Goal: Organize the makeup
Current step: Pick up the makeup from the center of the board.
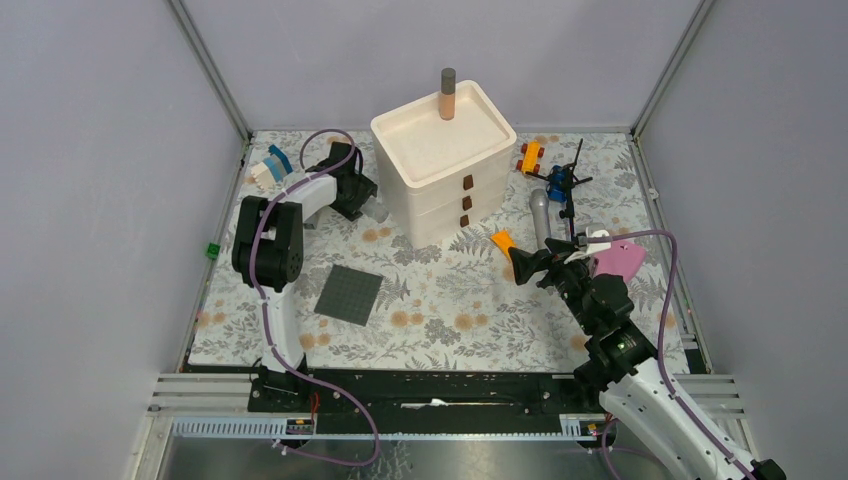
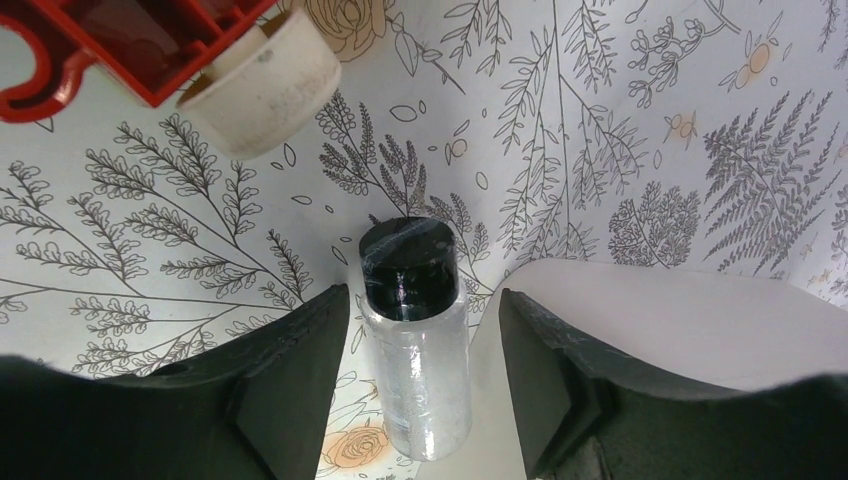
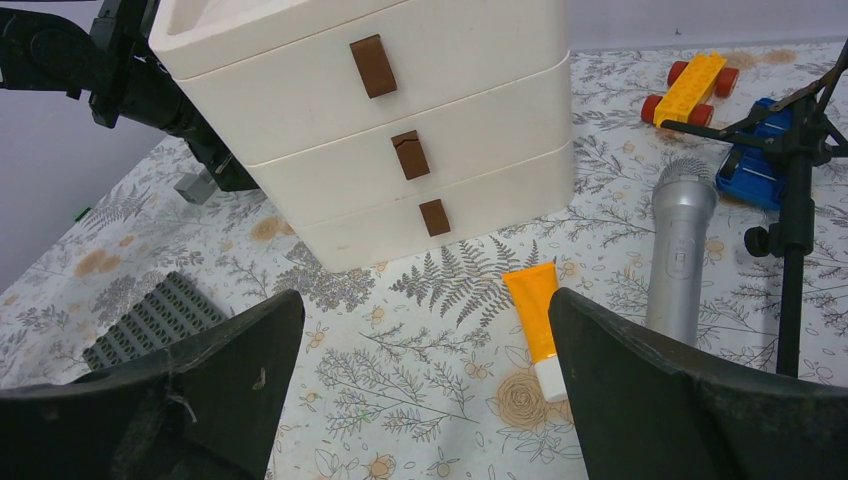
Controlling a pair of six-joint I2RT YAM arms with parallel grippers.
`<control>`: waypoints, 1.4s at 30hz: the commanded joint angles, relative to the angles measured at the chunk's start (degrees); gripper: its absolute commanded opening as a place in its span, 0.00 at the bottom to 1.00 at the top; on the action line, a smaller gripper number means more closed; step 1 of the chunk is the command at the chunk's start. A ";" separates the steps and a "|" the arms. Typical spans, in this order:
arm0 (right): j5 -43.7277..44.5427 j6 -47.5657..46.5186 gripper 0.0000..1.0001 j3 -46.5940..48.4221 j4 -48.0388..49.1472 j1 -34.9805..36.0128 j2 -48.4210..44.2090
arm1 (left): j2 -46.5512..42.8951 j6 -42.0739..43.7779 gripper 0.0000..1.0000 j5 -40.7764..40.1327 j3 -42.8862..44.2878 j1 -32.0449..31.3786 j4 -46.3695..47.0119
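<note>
You see the left gripper (image 2: 425, 400) spread astride the black-capped clear bottle (image 2: 412, 275) — no pinch, bottle on the table (image 2: 650, 120) beside the drawer unit (image 2: 680, 315), right gripper (image 3: 425, 395) spread wide — orange tube (image 3: 533, 310) near it.

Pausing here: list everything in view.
drawer unit: one, cream, centre back
beige tube: one, dark-capped, upright atop drawer unit
clear bottle: one, black-capped, between left claw's fingers
orange tube: one, orange, before drawers
silver-grey tube: one, silver, right of orange tube
toy car: one, orange, back right
blue toy: one, blue, by black stand
baseplate: one, dark grey, left front
pink piece: one, pink, right edge
left claw: one, black, open around bottle
right claw: one, black, open above orange tube
</note>
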 commanded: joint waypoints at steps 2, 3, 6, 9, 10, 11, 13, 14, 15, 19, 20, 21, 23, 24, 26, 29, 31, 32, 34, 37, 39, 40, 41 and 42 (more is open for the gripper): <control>1.69 -0.80 1.00 0.78 0.93 0.26 -0.49 | 0.81 -1.15 0.63 -2.26 1.86 0.52 1.01; 1.69 -0.78 1.00 0.81 0.93 0.26 -0.54 | 0.86 -1.24 0.63 -2.46 1.76 0.61 0.95; 1.69 -0.78 1.00 0.68 0.93 0.21 -0.65 | 1.14 -1.25 0.63 -2.35 1.74 0.83 0.94; 1.78 -0.85 1.00 0.66 0.93 0.26 -0.64 | 1.63 -1.01 0.60 -1.98 1.92 0.93 1.01; 1.78 -0.81 1.00 0.69 0.93 0.26 -0.65 | 1.75 -0.87 0.58 -1.72 1.89 0.92 1.14; 1.71 -0.75 1.00 0.72 0.93 0.21 -0.65 | 1.90 -0.63 0.56 -1.40 1.90 0.92 1.30; 1.77 -0.89 0.99 0.64 1.00 0.23 -0.65 | 2.11 -0.15 0.49 -0.69 1.69 0.89 1.77; 1.86 -0.88 1.00 0.64 1.02 0.23 -0.65 | 2.13 -0.04 0.47 -0.48 1.48 0.86 2.01; 1.99 -0.91 0.99 0.66 1.02 0.25 -0.58 | 2.09 0.10 0.43 -0.30 1.25 0.84 2.19; 1.95 -0.90 1.00 0.81 0.95 0.26 -0.63 | 1.49 0.55 0.30 -0.22 0.68 0.92 2.55; 2.02 -0.90 1.00 0.72 1.01 0.21 -0.67 | 1.13 0.52 0.27 0.14 0.45 0.92 2.75; 2.11 -0.97 1.00 0.70 1.02 0.25 -0.70 | 0.43 0.47 0.23 0.65 0.07 0.92 3.27; 2.38 -0.93 1.00 0.72 1.10 0.25 -0.59 | -1.04 0.42 0.15 1.15 -0.80 0.92 4.14; 2.40 -0.87 0.99 0.76 1.06 0.26 -0.59 | -1.89 0.61 0.11 1.12 -0.87 0.92 4.06; 2.31 -0.74 1.00 0.85 1.11 0.26 -0.60 | -3.91 1.43 0.02 -0.12 -0.50 0.92 3.11; 2.31 -0.50 1.00 1.15 1.17 0.26 -0.71 | -8.52 3.31 0.00 -4.42 0.39 0.92 1.21; 2.35 -0.36 1.00 1.27 1.19 0.25 -0.73 | -12.15 5.71 0.00 -8.05 1.41 0.92 0.10; 2.44 -0.22 0.99 1.32 1.27 0.25 -0.80 | -13.75 6.80 0.00 -10.23 2.33 0.80 -1.13; 3.11 0.33 1.00 1.14 1.76 0.21 -0.91 | -16.78 9.49 0.00 -17.56 5.36 0.14 -4.95; 3.96 0.96 1.00 0.46 3.26 0.26 -1.08 | -19.89 15.50 0.00 -27.44 11.45 -2.04 -8.98; 4.11 1.10 1.00 0.07 4.15 0.26 -1.16 | -22.09 19.45 0.00 -31.77 14.38 -3.42 -9.03; 4.17 1.19 1.00 -0.01 4.32 0.26 -1.19 | -23.12 20.93 0.00 -33.74 15.74 -3.93 -8.85; 4.35 1.13 1.00 -0.02 4.35 0.26 -1.34 | -24.21 22.98 0.00 -35.73 16.93 -4.55 -8.28; 4.48 1.05 1.00 0.02 4.36 0.26 -1.47 | -25.13 25.47 0.00 -37.93 17.91 -5.49 -7.07</control>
